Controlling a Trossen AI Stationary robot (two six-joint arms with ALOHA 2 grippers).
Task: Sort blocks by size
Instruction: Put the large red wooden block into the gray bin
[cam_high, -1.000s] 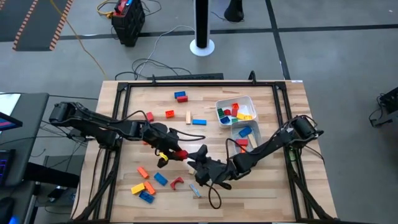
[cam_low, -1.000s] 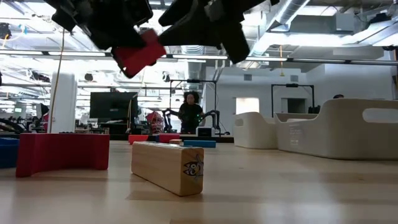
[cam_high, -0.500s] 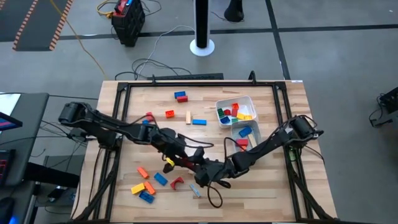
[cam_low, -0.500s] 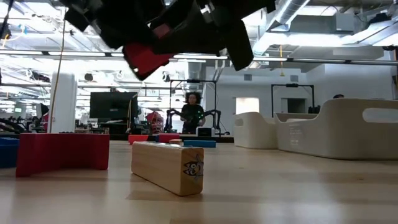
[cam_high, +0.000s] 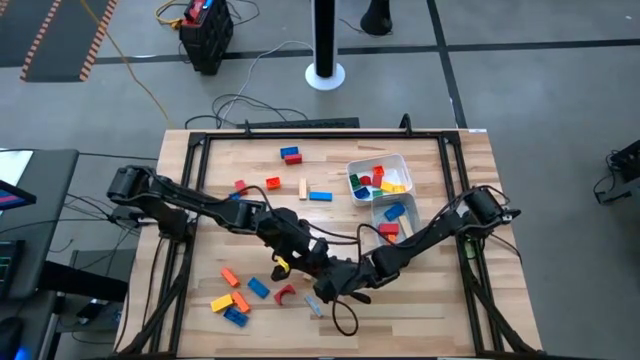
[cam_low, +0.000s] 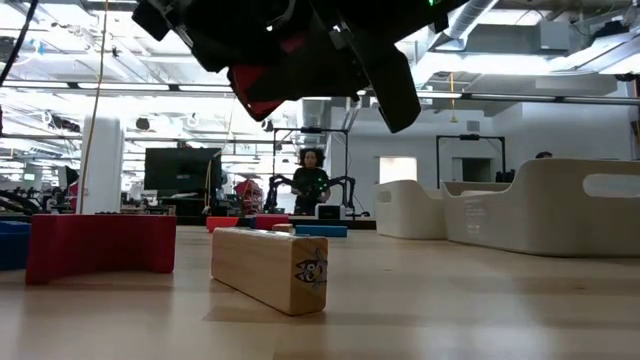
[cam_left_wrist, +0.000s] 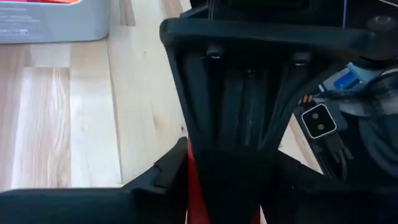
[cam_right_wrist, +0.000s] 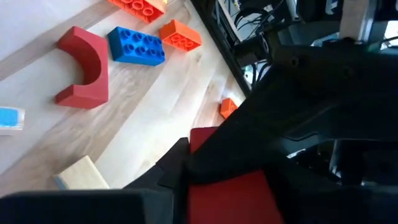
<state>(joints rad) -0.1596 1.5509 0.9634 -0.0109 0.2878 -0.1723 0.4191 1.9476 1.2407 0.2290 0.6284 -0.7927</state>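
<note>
The right end effector (cam_high: 322, 281) has closed on the red plastic block (cam_right_wrist: 231, 194) that the left end effector (cam_high: 300, 258) still grips: a handover.

A red block (cam_right_wrist: 233, 193) sits between black tool fingers (cam_right_wrist: 205, 162). A red arch (cam_right_wrist: 84, 65), blue brick (cam_right_wrist: 137, 45) and orange brick (cam_right_wrist: 180, 34) lie on the pale wooden desk (cam_right_wrist: 161, 106).

Left gripper (cam_high: 305, 256) and right gripper (cam_high: 325, 272) meet mid-table, both arms outstretched.
</note>
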